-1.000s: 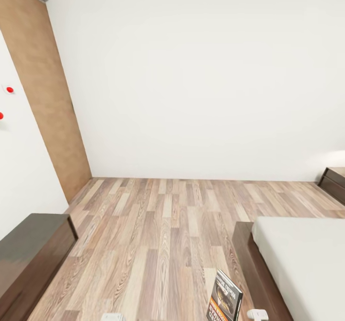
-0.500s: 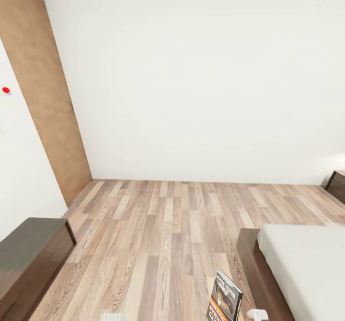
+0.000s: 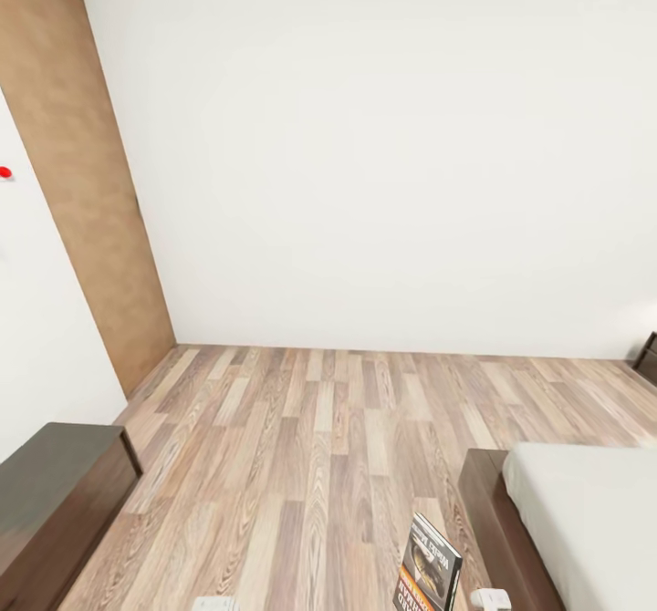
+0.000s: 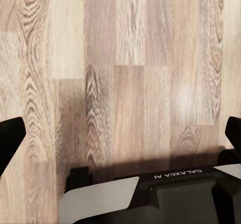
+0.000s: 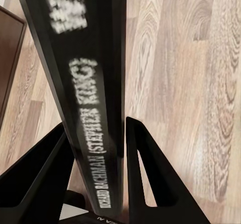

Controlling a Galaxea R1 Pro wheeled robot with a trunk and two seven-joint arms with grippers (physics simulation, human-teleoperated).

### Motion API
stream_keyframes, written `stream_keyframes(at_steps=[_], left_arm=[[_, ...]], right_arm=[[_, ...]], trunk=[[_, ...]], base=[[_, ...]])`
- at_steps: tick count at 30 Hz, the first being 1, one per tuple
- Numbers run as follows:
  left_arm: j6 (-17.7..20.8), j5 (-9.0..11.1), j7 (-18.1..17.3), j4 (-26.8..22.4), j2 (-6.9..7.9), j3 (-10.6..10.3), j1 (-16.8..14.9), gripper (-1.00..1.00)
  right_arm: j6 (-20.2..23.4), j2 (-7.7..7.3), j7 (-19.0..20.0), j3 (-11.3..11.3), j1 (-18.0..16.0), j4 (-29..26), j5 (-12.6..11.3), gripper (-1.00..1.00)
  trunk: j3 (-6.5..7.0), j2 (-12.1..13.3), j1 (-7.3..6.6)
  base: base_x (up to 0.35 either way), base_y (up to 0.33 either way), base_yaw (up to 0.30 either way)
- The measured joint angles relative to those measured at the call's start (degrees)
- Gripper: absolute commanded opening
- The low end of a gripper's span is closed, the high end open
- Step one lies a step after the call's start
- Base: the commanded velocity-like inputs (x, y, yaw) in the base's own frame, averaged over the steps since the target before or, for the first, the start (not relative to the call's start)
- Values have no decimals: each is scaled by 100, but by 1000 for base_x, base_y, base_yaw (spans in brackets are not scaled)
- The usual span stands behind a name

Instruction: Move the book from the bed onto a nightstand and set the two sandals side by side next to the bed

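Right gripper (image 5: 95, 184), fingers pinched on the spine of the upright book (image 5: 80, 83), carried above the floor just beside the bed (image 3: 584, 520); left gripper (image 4: 120, 133) spread, empty; the thin, light, stiff paperback seems best gripped near its spine.

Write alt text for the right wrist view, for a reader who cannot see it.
The right pincer is shut on the book, held edge-on so its dark spine with white lettering runs up between two black fingers. Behind it lies the light brown wood-plank floor, with a dark brown furniture edge at one side.
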Motion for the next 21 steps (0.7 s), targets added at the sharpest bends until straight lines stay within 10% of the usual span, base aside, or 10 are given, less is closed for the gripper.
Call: stream_keyframes(at_steps=[21], left_arm=[[0,0,0,0,0,0,2,100]], right_arm=[[2,0,0,6,0,1,4,-100]], trunk=[[0,0,-1]], base=[[236,131,0]])
